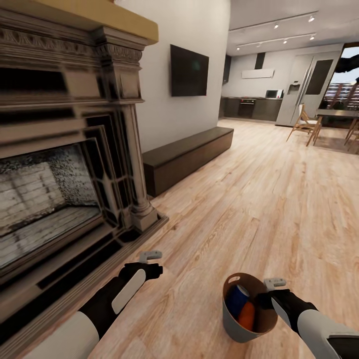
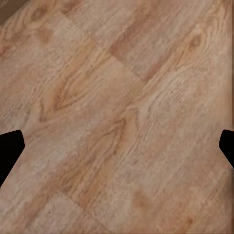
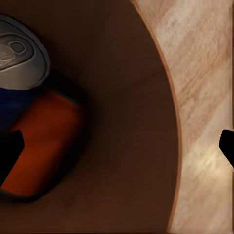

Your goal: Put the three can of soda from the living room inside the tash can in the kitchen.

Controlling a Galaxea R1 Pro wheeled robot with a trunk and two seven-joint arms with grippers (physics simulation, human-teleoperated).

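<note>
The trash can (image 1: 234, 326), a small round grey bin, stands on the wood floor just in front of me on the right. Inside it lie a dark blue can of soda (image 1: 236, 300) and an orange one (image 1: 247, 315). My right gripper (image 1: 271, 289) is at the bin's near-right rim. In the right wrist view the right gripper (image 3: 119, 144) is open, its fingers wide apart astride the bin wall (image 3: 126, 97), with the blue can (image 3: 19, 58) and the orange can (image 3: 48, 141) below. My left gripper (image 1: 149, 257) hangs open over bare floor; the left wrist view shows it (image 2: 117, 146) holding nothing.
An ornate dark fireplace (image 1: 65, 164) fills the left side, its base close to my left arm. Along the wall stand a low dark bench (image 1: 187, 157) and a black TV (image 1: 189, 70). The kitchen (image 1: 259, 102) with its fridge (image 1: 309, 85) lies far ahead, with dining chairs (image 1: 306, 124) at right.
</note>
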